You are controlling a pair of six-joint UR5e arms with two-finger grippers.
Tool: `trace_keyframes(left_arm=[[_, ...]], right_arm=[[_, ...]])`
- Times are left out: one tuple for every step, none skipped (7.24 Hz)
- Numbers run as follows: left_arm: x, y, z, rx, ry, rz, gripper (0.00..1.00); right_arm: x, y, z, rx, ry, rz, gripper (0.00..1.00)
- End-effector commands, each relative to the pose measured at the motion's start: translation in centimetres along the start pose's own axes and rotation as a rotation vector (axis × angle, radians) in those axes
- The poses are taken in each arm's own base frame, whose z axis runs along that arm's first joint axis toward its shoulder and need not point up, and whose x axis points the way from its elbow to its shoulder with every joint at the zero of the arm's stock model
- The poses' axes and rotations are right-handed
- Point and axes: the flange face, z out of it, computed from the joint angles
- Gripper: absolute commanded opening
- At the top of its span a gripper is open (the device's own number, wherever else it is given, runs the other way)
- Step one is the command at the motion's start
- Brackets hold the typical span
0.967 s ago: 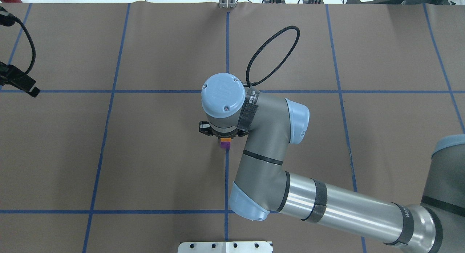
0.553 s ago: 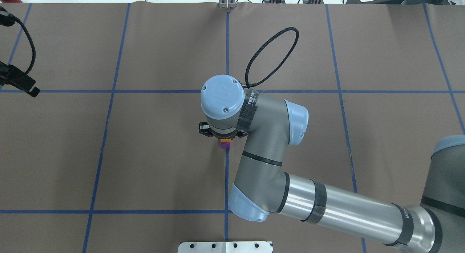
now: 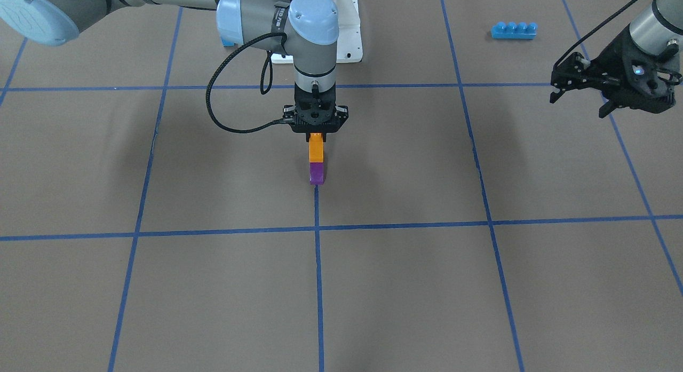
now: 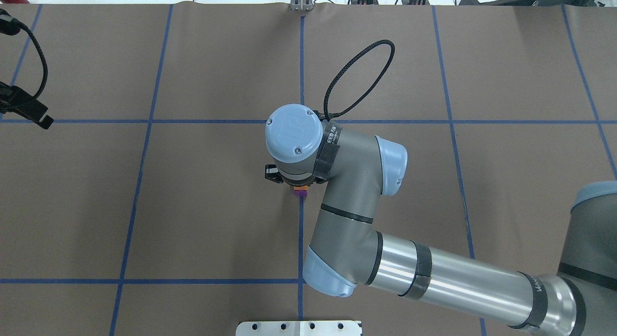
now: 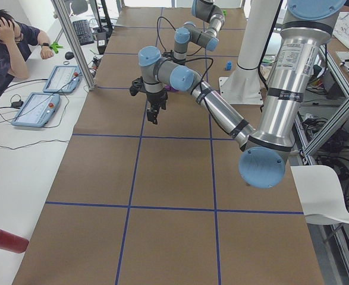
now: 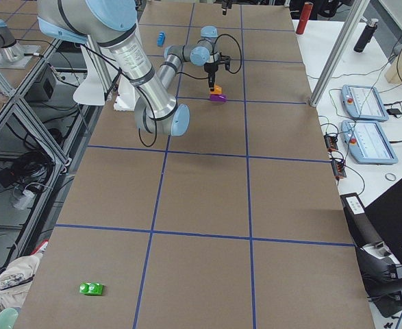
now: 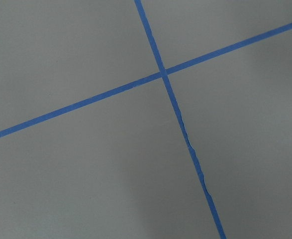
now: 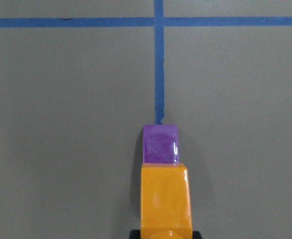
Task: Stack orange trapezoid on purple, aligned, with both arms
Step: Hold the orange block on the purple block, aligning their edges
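The orange trapezoid (image 3: 316,148) is held upright in my right gripper (image 3: 316,137), which is shut on its upper end. Its lower end rests on top of the purple brick (image 3: 317,173), which stands on the brown mat on a blue tape line. In the right wrist view the orange brick (image 8: 165,199) lines up just over the purple one (image 8: 160,144). In the overhead view my right wrist covers most of both; slivers of orange (image 4: 301,186) and purple (image 4: 301,193) show. My left gripper (image 3: 578,106) is open and empty, held high at the table's far left side (image 4: 24,109).
A long blue four-stud brick (image 3: 514,30) lies near the robot's base on its left side. A green brick (image 6: 91,288) lies far off toward the right end of the table. The white base plate (image 3: 349,41) is behind the stack. The left wrist view shows only mat and crossing tape lines (image 7: 163,74).
My right wrist has lowered slightly over the stack, so less of the purple brick shows from overhead. The cable loop moved with it. The left arm has not moved.
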Motion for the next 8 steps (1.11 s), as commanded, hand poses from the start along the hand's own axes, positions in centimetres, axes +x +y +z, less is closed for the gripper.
trace_keyframes(left_arm=[[-0.02,-0.04,0.03,0.000,0.000,0.000,1.00],[-0.07,0.01,0.07,-0.001,0.000,-0.001,1.00],[-0.08,0.01,0.07,-0.001,-0.002,-0.001,1.00],[-0.02,-0.04,0.03,0.000,0.000,0.000,1.00],[-0.06,-0.05,0.08,-0.001,0.000,-0.001,1.00],[-0.11,-0.01,0.12,-0.003,0.000,-0.002,1.00],[-0.15,-0.09,0.18,-0.004,-0.001,-0.003,1.00],[-0.15,-0.09,0.19,-0.004,-0.001,-0.003,1.00]], right_arm=[[-0.01,0.07,0.38,-0.002,0.006,-0.003,0.00],[-0.06,0.24,0.59,-0.005,0.009,-0.006,0.00],[-0.03,0.32,0.76,-0.005,0.010,-0.009,0.00],[-0.12,0.33,0.67,-0.005,0.007,-0.012,0.00],[-0.08,0.42,0.85,-0.007,0.010,-0.014,0.00],[-0.13,0.53,0.81,-0.008,0.008,-0.016,0.00],[-0.07,0.61,1.07,-0.010,0.013,-0.018,0.00],[-0.11,0.56,1.27,-0.011,0.015,-0.017,0.00]])
